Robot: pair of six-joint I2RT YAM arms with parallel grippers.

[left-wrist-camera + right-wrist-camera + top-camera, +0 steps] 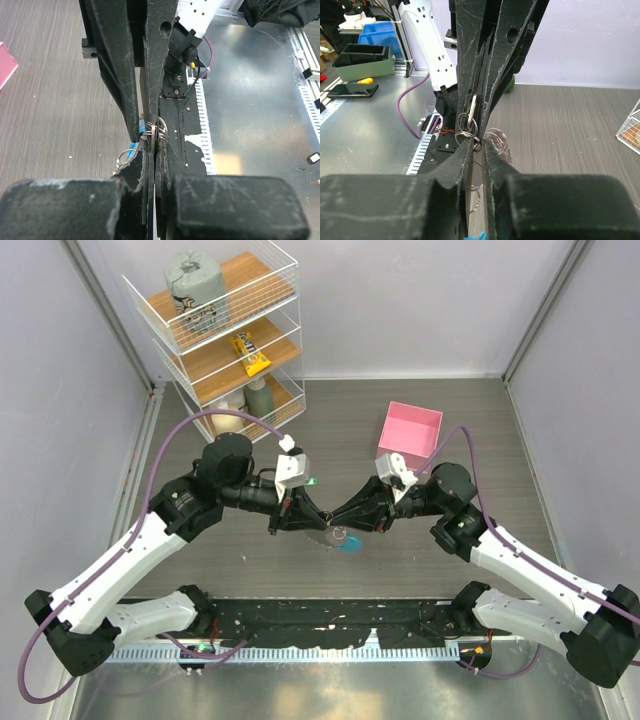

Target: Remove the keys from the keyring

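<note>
Two grippers meet tip to tip over the tabletop (pixel 420 570), approx. mid-frame in the top view. L gripper (pixel 313 514): jaws closed almost fully, pinching one of the keys (pixel 472 107), which we see as a flat silver blade betw. its fingers. R gripper (pixel 341 517): jaws likewise narrowed to a slit, on the thin wire of the keyring (pixel 156 131). We note the ring's blue band (pixel 351 544) just beside the tips, on the side nearer the arm bases, well apart from the pink box (pixel 410 430).

Left arm (pixel 112 575) and right arm (pixel 530 575): white link shells, black joint housings. A purple cable (pixel 225 411) runs along each; the fingers (pixel 117 65) are scuffed black.
</note>
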